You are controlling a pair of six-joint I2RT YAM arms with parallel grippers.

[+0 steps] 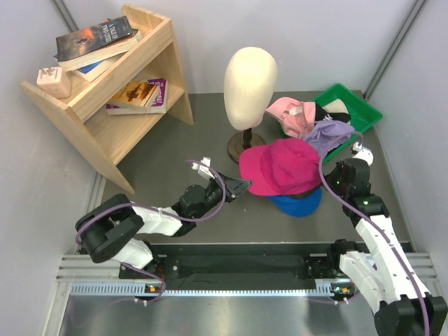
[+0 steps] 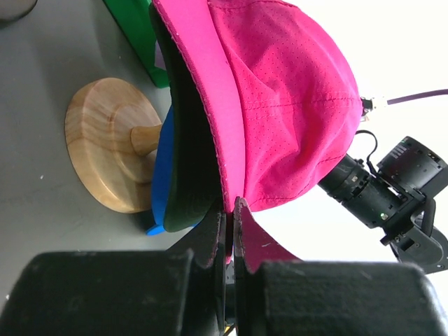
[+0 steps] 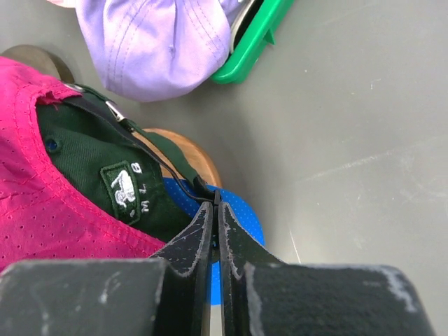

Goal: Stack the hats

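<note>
The magenta cap (image 1: 283,166) hangs between both grippers, over the blue cap (image 1: 299,204). My left gripper (image 1: 241,185) is shut on the magenta cap's brim edge, as the left wrist view (image 2: 231,206) shows. My right gripper (image 1: 334,183) is shut on the dark green cap's black back strap (image 3: 215,201). The dark green cap under the magenta cap has a white logo label (image 3: 119,185) that faces the right wrist camera. The blue cap (image 3: 241,210) sits on the round wooden knob stand (image 2: 105,154). The lavender cap (image 1: 329,133), light pink cap (image 1: 288,112), black cap (image 1: 322,112) and cream bucket hat (image 1: 341,105) lie at the green tray (image 1: 364,112).
The cream mannequin head (image 1: 250,77) stands on a dark base just left of the caps. A wooden shelf (image 1: 112,105) with books fills the back left. The lavender cap (image 3: 154,42) spills over the tray's rim (image 3: 255,38) close to my right gripper.
</note>
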